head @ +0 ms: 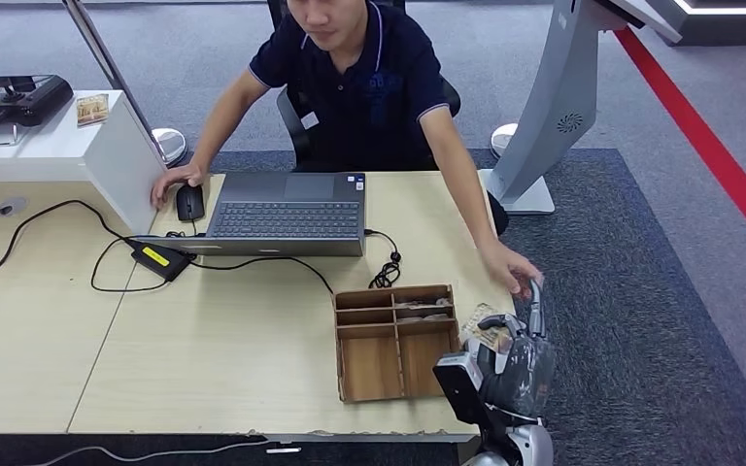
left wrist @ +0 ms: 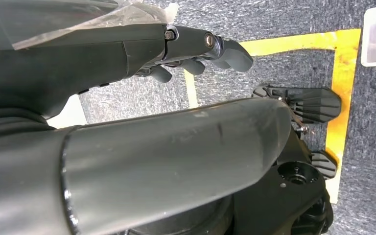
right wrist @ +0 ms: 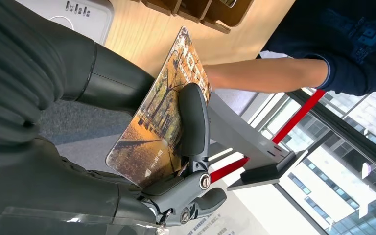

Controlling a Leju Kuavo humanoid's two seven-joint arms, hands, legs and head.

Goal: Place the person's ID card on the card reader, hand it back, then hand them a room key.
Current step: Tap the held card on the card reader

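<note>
My right hand (head: 510,354) hangs off the table's right front corner and holds a card (head: 491,330) printed with an autumn tree scene. In the right wrist view a finger (right wrist: 192,122) presses on the card's (right wrist: 161,127) face, with the thumb behind it. The person's hand (head: 513,270) reaches to just beyond my raised fingers; their forearm (right wrist: 264,76) lies close past the card's far edge. A white device (right wrist: 76,12), perhaps the card reader, sits on the table. My left hand (left wrist: 200,49) hangs over the floor, fingers loosely extended and holding nothing.
A wooden divided tray (head: 393,340) with cards in one back slot stands beside my right hand. Farther back are an open laptop (head: 287,216), a mouse (head: 189,202), a power brick (head: 162,258) with cables, and a white box (head: 68,146). A grey kiosk stand (head: 554,107) rises at the right.
</note>
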